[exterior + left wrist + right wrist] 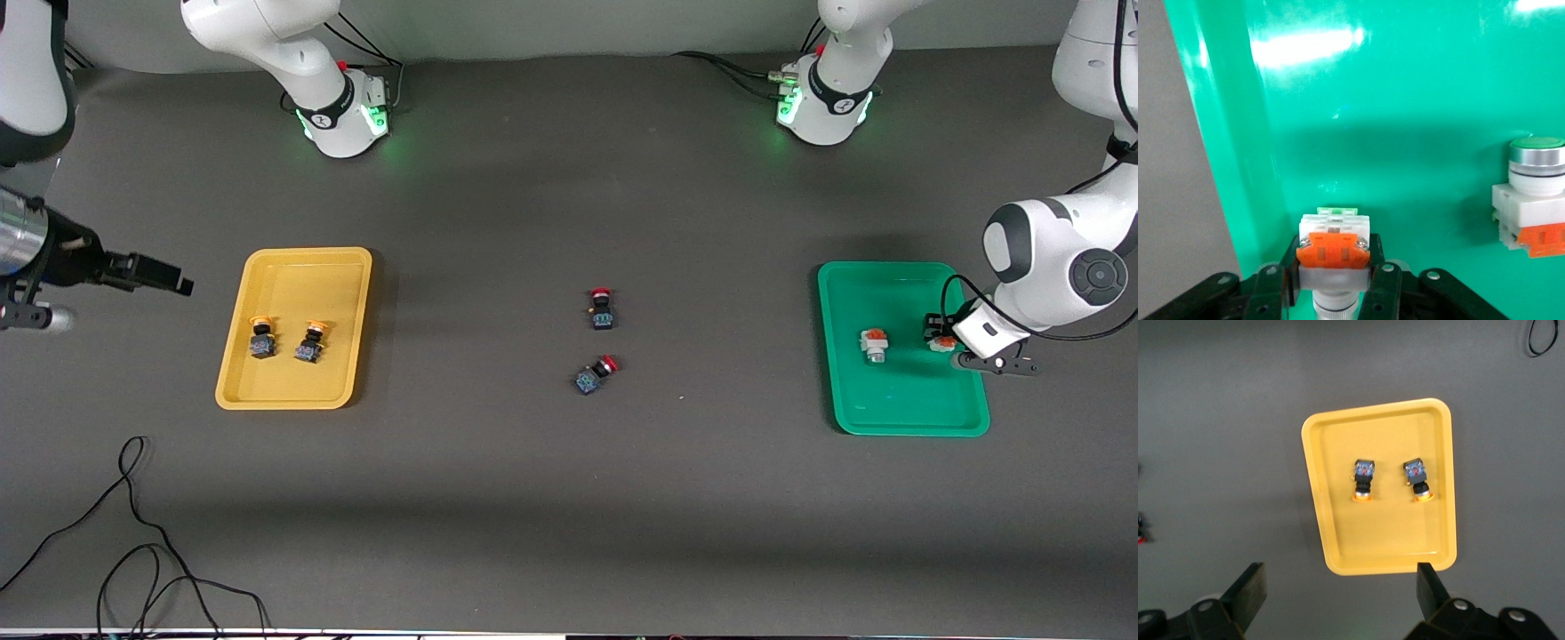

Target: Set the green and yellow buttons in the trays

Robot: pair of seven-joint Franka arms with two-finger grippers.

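From my station, the front view looks down from high across the table (569, 533), facing both bases. The left wrist view sits very close over the green tray (1405, 100). The right wrist view looks down from well above the yellow tray (1328, 540). Both trays also appear in the front view.

Yellow tray (233, 373): two yellow-capped buttons (261, 339) (311, 340) with black-blue bodies lie side by side in its middle, apart. Green tray (889, 409): one white-grey button (874, 344) with an orange block lies near its middle; a second like it (1333, 250) sits beside the rim toward the left arm's end.
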